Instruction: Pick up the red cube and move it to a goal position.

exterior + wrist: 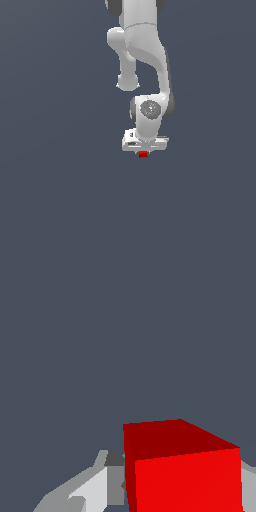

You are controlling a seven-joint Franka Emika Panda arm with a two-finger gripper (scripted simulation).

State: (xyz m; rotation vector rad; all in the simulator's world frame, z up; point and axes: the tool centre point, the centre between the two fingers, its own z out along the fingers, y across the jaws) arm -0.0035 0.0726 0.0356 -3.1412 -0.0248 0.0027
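The red cube (pixel 143 154) is a tiny bright red block just below the white hand of my arm in the exterior view. My gripper (pixel 143 155) points down and its fingers are hidden behind the hand and the cube there. In the wrist view the red cube (pixel 182 471) fills the lower right, with a grey-white finger (pixel 95 491) pressed against one side and a sliver of the other finger (pixel 248 486) at the opposite side. The gripper is shut on the cube.
The white arm (pixel 145 55) reaches down from the top of the exterior view. A plain dark grey-blue surface (pixel 60 175) lies all around, with no other objects or edges in view.
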